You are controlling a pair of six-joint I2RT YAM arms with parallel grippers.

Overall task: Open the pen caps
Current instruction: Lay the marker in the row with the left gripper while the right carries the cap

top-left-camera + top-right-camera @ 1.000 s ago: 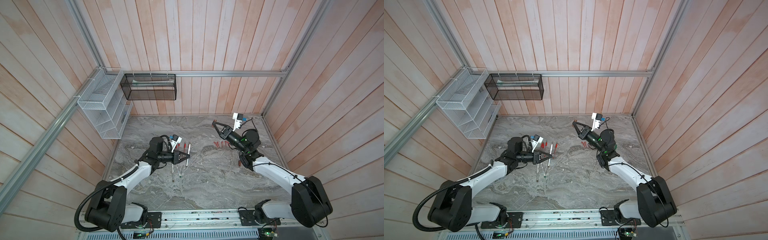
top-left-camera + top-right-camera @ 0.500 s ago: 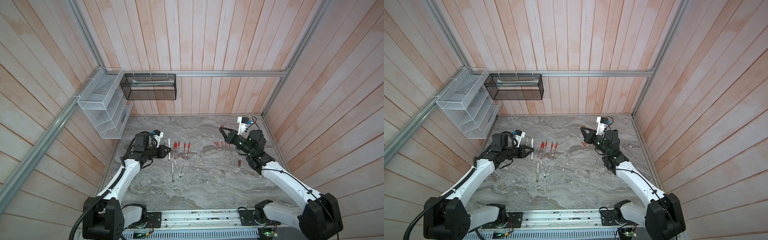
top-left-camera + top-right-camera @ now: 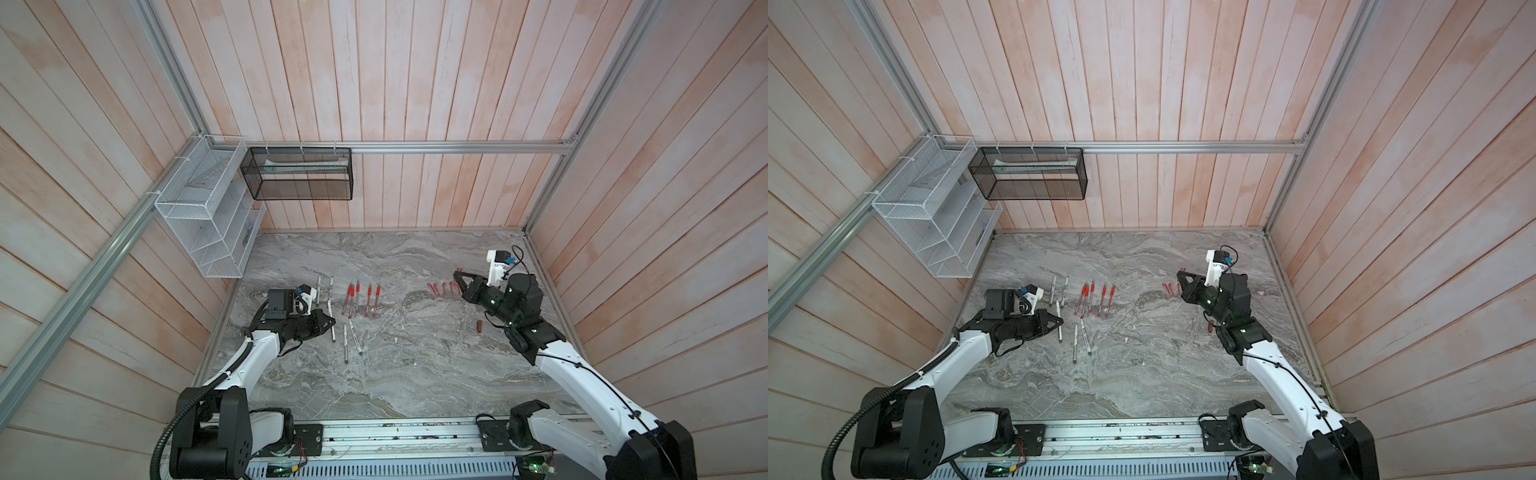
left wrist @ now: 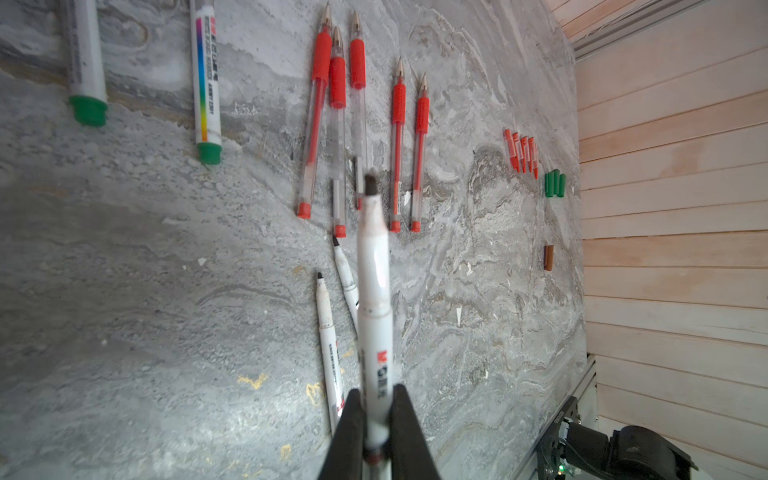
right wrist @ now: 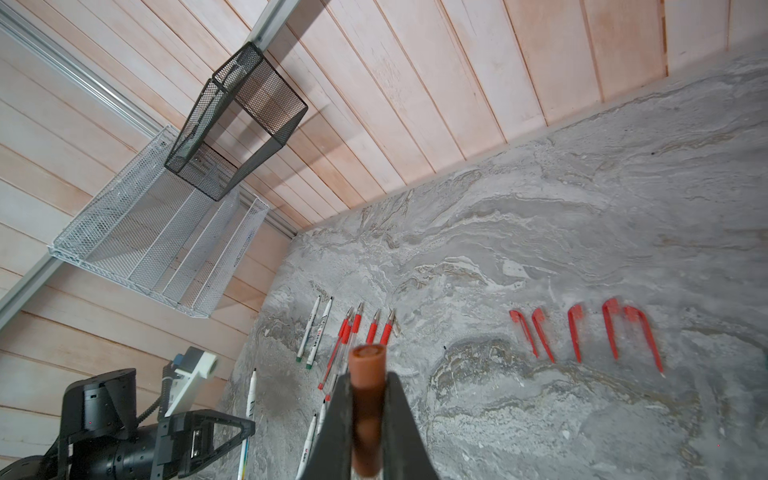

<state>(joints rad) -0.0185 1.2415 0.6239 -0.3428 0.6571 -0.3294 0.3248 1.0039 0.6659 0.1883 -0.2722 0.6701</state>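
1. The left gripper [image 4: 376, 399] is clamped tight on a white marker [image 4: 374, 291] with its dark brown tip bare. In both top views it sits around 9 o'clock on the marble table [image 3: 415, 374].
2. The right gripper [image 5: 365, 378] is pinching a brown cap [image 5: 365, 411] between its fingers. It's up off the marble, around 2 o'clock.
3. The red caps [image 5: 611, 328] are five slim ones with clips, lying side by side on the table at about 2 o'clock. In a top view they're right next to the right gripper's fingers.
4. The green caps [image 4: 555, 184] are huddled together touching each other, just beside the red row. You only really get them from the left wrist camera.
5. There's also a loose brown cap [image 3: 480, 327] lying on its own around 3 o'clock, apart from the other caps.
6. The red pens [image 4: 357, 62], five of them, lie roughly parallel at about 11 o'clock from the table's middle, metal points bare.
7. Two green-ended markers [image 4: 205, 83] lie at about 10 o'clock, beside the red pens.
8. Two bare-tipped markers [image 4: 328, 332] lie on the marble at about 8 o'clock, near the left gripper.
9. Up on the walls toward 11 o'clock hang a white wire rack [image 3: 199, 216] and a black mesh basket [image 3: 299, 174].
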